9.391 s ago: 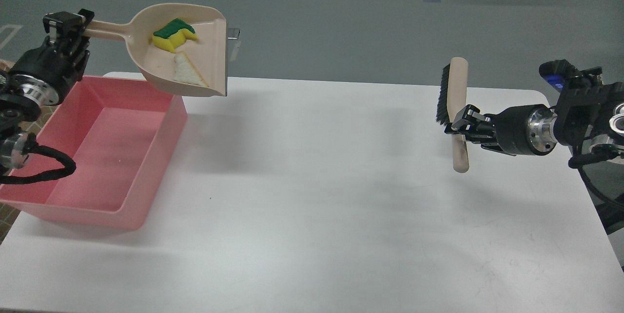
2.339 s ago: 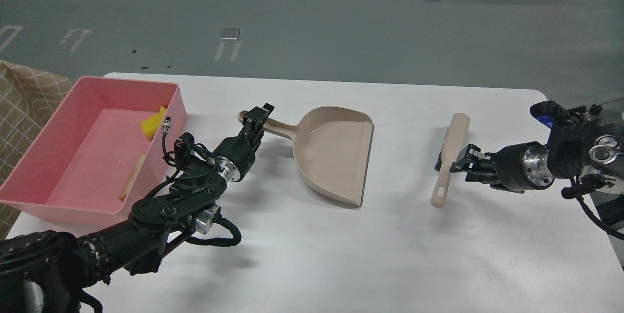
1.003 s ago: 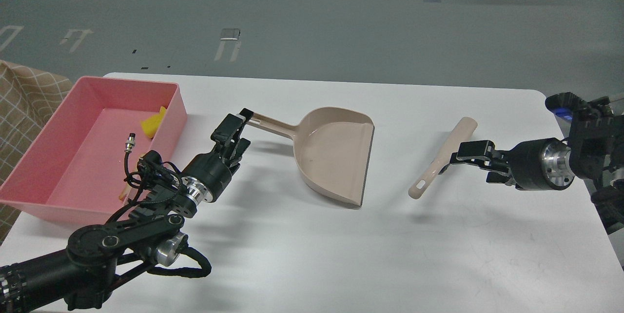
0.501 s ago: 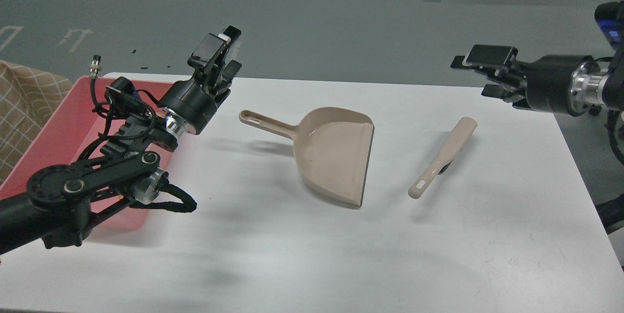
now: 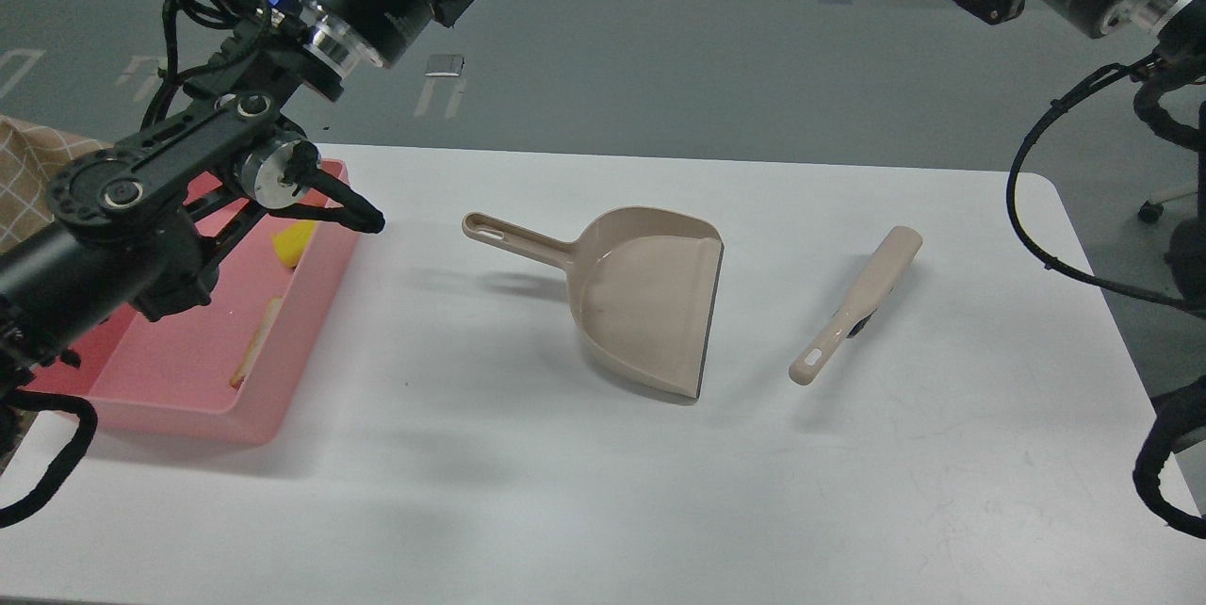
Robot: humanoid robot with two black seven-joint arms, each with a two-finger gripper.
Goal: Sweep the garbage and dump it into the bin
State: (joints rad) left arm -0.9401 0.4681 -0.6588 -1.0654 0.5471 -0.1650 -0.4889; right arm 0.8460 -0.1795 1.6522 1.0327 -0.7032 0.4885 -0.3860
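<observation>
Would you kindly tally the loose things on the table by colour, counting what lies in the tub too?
Beige: 2, the dustpan and the brush.
Pink: 1, the bin.
Yellow: 1, the sponge-like chunk in the bin.
White with brown crust: 1, the bread slice in the bin.
Total: 5.

Even overhead light is washing the white table (image 5: 603,492) bright, with no harsh glare. Soft, blurred shadows are falling near and left of the dustpan (image 5: 650,299) and brush (image 5: 857,303). The picture is staying sharp, slightly grainy toward the far floor.
</observation>
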